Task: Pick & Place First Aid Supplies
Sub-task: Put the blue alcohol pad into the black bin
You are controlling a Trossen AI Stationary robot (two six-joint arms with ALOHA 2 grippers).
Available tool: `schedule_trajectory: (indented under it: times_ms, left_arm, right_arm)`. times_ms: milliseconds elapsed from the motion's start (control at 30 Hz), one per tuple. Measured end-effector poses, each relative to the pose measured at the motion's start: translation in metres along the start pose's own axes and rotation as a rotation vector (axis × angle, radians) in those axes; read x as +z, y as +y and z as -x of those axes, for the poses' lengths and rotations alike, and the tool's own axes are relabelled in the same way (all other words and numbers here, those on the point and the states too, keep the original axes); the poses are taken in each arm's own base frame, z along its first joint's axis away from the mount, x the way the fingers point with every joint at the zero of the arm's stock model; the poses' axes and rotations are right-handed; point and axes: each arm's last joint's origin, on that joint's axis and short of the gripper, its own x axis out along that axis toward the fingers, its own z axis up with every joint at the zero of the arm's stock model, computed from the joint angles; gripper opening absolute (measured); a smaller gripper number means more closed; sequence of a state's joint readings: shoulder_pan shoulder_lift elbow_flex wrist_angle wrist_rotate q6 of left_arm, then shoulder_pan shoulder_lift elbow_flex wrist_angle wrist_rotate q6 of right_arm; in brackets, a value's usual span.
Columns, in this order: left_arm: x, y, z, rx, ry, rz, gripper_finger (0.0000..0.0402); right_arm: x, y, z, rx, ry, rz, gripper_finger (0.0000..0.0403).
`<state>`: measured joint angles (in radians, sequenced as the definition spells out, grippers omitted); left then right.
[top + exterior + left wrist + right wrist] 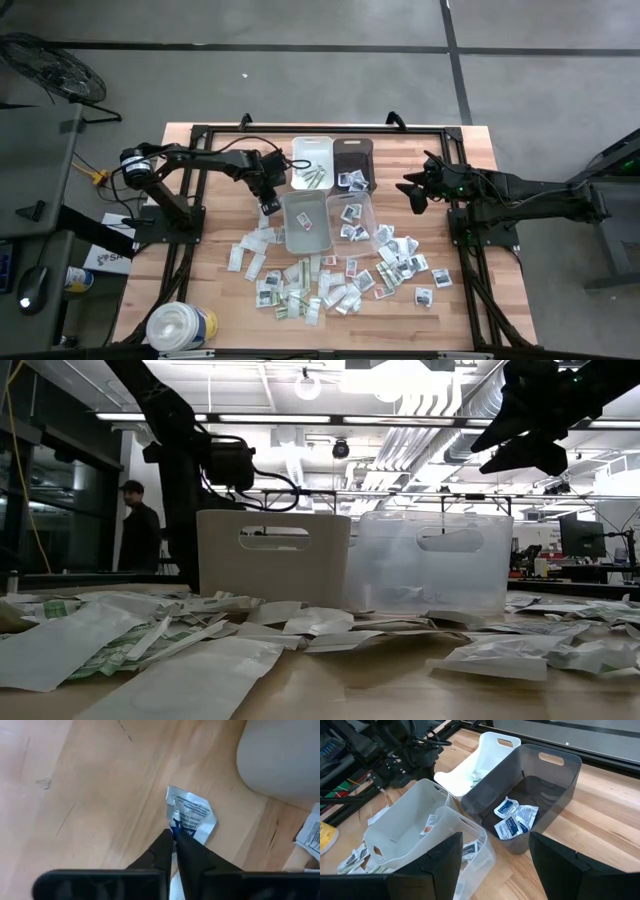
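Observation:
My left gripper (270, 206) points down at the wooden table just left of a whitish bin (305, 222) and is shut on one of the first aid supplies, a small white packet with blue print (192, 812). Many more packets (330, 280) lie loose on the table's near half. Others lie in the dark bin (515, 822) and the white bin (312, 160). My right gripper (495, 870) hangs open above the table at the right (415, 190), touching nothing. My left gripper pinches the packet's crumpled edge (175, 826) between its two fingertips (167, 842). The fingers come from above, pointing steeply down. The packet's remaining part (195, 810) lies flat on the wood beside the whitish bin's rounded corner.
Four small bins stand together mid-table: white and dark at the back, the whitish one and a clear one (358, 220) in front. A big white round tub (180, 325) stands at the near left corner. A person (140, 525) stands in the room beyond the table.

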<state>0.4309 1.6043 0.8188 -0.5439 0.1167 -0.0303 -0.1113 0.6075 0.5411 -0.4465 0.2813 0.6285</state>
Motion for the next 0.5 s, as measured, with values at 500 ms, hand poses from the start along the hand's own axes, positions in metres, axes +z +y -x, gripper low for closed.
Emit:
schedule_trajectory:
  times_ms: [500]
  left_arm:
    - [-0.0016,-0.0007,0.0011,-0.048,0.007,-0.018,0.0001]
  right_arm:
    - [0.0000,0.0000,0.0000,0.000,0.000,0.000,0.0222]
